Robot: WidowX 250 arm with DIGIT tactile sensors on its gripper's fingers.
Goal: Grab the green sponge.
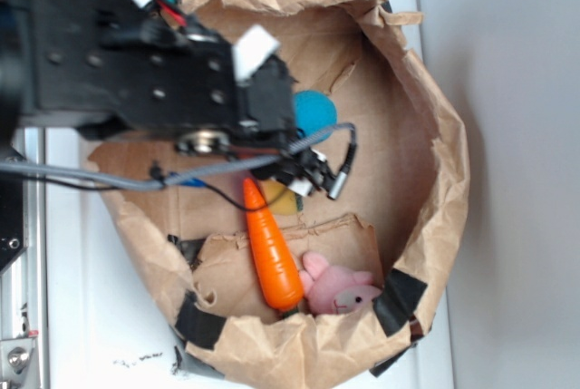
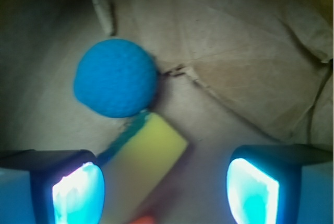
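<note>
Claw (image 2: 166,190) wide open above sponge (image 2: 143,169), but sponge sits off toward one finger, touching ball (image 2: 116,77) — closing could clip ball w/ it.

This looks like a robot lab test setup, not a home: a plain white table (image 1: 91,316) beside a bare grey wall (image 1: 517,135), a metal rail (image 1: 18,298) along the table's left edge, and toy props inside a taped brown paper bag (image 1: 426,171).
</note>
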